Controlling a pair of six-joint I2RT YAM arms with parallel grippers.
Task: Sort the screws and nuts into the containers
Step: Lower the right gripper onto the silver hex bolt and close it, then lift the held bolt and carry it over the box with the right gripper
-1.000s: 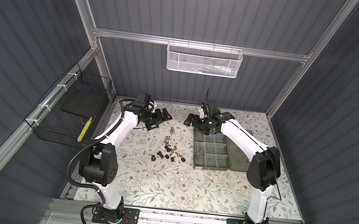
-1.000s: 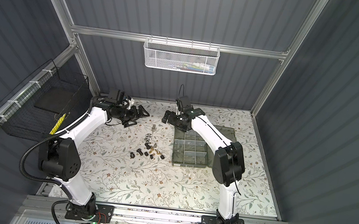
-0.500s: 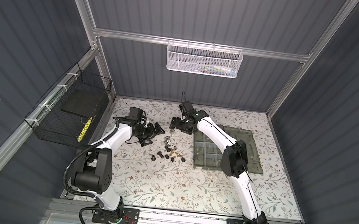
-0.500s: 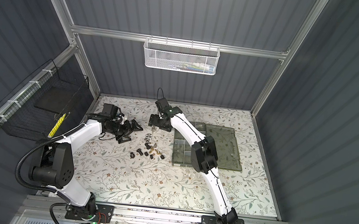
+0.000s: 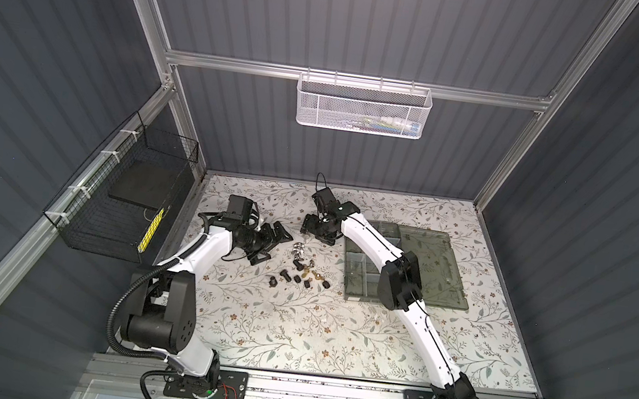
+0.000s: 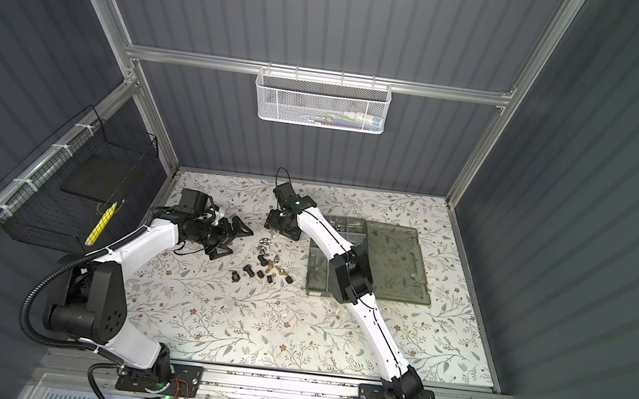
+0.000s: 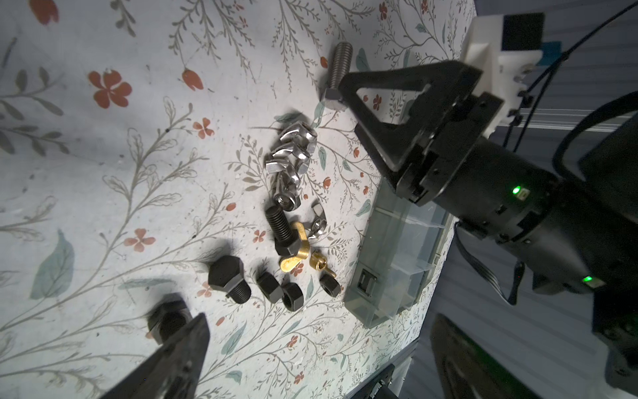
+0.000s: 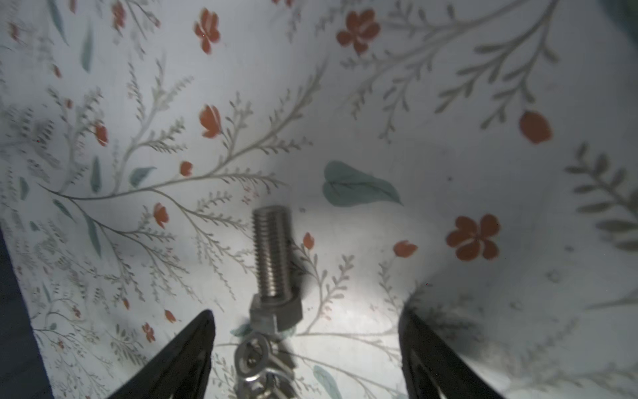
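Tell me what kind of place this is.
Probably a lab robot cell: an aluminium frame with dark panel walls boxes in a floral-covered table, and the left arm and right arm are bolted to a front rail.

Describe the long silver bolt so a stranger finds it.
Left of the translucent grey-green plastic organiser box, metal hardware lies on the floral mat. At its far end, before the right gripper's jaws, lies the silver hex-head bolt: long-shanked, unlike the silver nuts beside it.
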